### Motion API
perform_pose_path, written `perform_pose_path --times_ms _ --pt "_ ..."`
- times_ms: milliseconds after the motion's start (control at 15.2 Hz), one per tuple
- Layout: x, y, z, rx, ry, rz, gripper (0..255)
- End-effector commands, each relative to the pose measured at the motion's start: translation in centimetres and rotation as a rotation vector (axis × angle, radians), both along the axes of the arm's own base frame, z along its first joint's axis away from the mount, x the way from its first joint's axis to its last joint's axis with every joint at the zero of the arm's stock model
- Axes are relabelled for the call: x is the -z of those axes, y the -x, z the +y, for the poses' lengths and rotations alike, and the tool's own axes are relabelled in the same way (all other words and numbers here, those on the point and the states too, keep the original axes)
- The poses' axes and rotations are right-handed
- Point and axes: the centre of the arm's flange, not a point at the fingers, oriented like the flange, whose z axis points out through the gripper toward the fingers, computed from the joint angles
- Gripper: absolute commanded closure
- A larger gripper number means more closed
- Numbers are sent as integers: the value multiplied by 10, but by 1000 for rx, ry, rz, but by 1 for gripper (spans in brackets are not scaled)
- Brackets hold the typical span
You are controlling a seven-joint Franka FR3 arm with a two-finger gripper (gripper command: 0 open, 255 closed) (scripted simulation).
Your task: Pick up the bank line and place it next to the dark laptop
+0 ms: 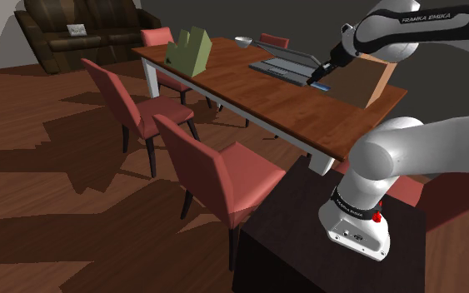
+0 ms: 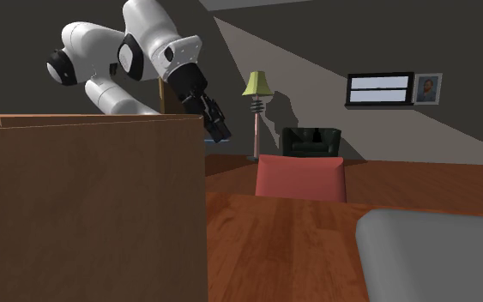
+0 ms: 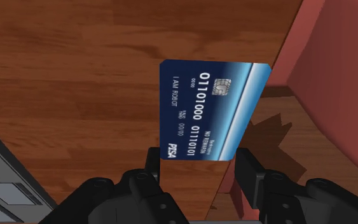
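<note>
Dark stand [image 1: 295, 250] nearest in the shoulder view; the gripper [image 1: 319, 81] hangs over the surface [image 1: 249, 100] beside the laptop [image 1: 284, 64]. In the second exterior view, a brown box [image 2: 85, 206] fronts it. In the wrist view, it is clamped on a blue bank card [image 3: 212, 108] near the surface's edge.

Arm outstretched, claw loaded.
The white arm [image 1: 391, 154] reaches forward; the black claw [image 3: 199, 162] angles down, clasping a blue card [image 3: 212, 108].

white glossy arm [image 1: 391, 154], fat rounded links, dark rings at joints. white "FRANKA EMIKA" lettering [image 1: 424, 17] on upper link. black band [image 1: 351, 205] with tiny white text, plus red dot [image 1: 377, 217], low near base. gripper [image 3: 198, 159] all black, blocky, two chunky fingers [image 3: 250, 168].
</note>
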Motion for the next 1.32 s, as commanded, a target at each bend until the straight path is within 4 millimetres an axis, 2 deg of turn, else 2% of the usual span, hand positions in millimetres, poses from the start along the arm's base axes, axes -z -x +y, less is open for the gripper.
perform_pose_path --times_ms 0,858,924,1254 --pt "-11 0 0 0 0 0 255" --pt "-80 0 0 0 0 0 255" --pt "-80 0 0 0 0 0 255" --pt "-81 -55 -37 0 0 0 255"
